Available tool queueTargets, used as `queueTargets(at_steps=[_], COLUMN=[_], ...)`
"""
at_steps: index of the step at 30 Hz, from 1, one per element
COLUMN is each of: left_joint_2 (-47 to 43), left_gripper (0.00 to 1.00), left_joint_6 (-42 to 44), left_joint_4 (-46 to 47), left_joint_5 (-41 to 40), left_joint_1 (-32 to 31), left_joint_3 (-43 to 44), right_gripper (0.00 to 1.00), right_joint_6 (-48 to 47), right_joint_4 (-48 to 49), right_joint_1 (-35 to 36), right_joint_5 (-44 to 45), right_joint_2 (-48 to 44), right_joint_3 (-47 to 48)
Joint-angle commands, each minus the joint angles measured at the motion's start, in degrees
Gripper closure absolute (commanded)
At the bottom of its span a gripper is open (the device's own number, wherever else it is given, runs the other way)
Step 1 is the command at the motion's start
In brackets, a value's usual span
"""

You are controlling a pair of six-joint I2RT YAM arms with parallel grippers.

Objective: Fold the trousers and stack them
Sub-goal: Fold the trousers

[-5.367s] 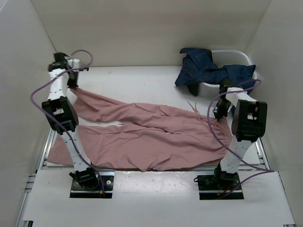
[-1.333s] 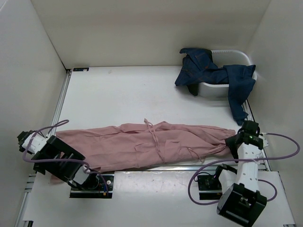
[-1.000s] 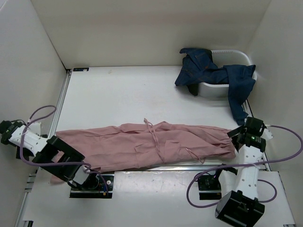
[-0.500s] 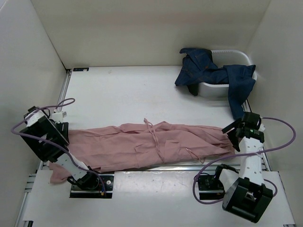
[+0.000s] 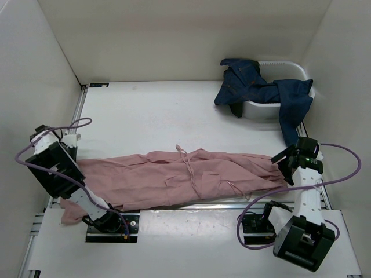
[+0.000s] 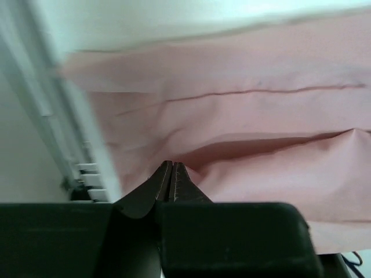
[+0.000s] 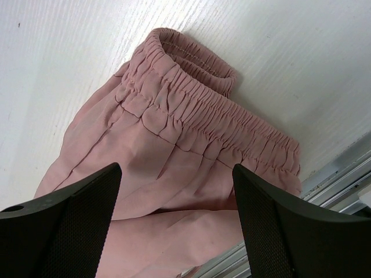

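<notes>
Dusty-pink trousers (image 5: 185, 179) lie in one long, narrow band along the near edge of the table (image 5: 162, 110), waist to the right and leg ends to the left. Their lower side runs just beside the metal rail (image 5: 223, 202) at the table's front, and a flap of cloth (image 5: 69, 211) spills over that edge next to the left arm's base. We see the left gripper (image 6: 172, 171) clenched at the leg end, its fingers pressed together with the tips against a fold. We cannot tell whether any cloth is caught between them. The right gripper (image 7: 177, 174) is released, its fingers (image 7: 64, 220) spread wide above the gathered waistband (image 7: 203, 110), which rests on the tabletop close to the right-hand rail. The drawstring (image 5: 188, 165) trails across the middle of the band. Beyond the trousers, bare white tabletop stretches to the back wall. At the far right corner a white tub (image 5: 284, 65) carries a dark denim garment (image 5: 255, 87), which hangs over its rim.
</notes>
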Motion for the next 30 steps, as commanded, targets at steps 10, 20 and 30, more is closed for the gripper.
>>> queueTargets(at_steps=[10, 20, 30], left_joint_2=[-3.8, 4.2, 6.5], left_gripper=[0.86, 0.86, 0.46], left_joint_6=[-3.2, -6.8, -7.6], left_joint_4=[0.3, 3.8, 4.4], left_joint_5=[-0.1, -0.6, -0.4], left_joint_1=[0.1, -0.5, -0.5], left_joint_3=[13.3, 13.6, 12.1], right_gripper=[0.18, 0.01, 0.01], right_joint_6=[-0.8, -4.3, 4.6], right_joint_4=[2.0, 0.5, -12.3], right_joint_1=[0.4, 0.4, 2.8], right_joint_5=[0.2, -2.1, -3.4], right_joint_2=[1.5, 1.9, -5.4], right_joint_3=[0.3, 1.5, -1.5])
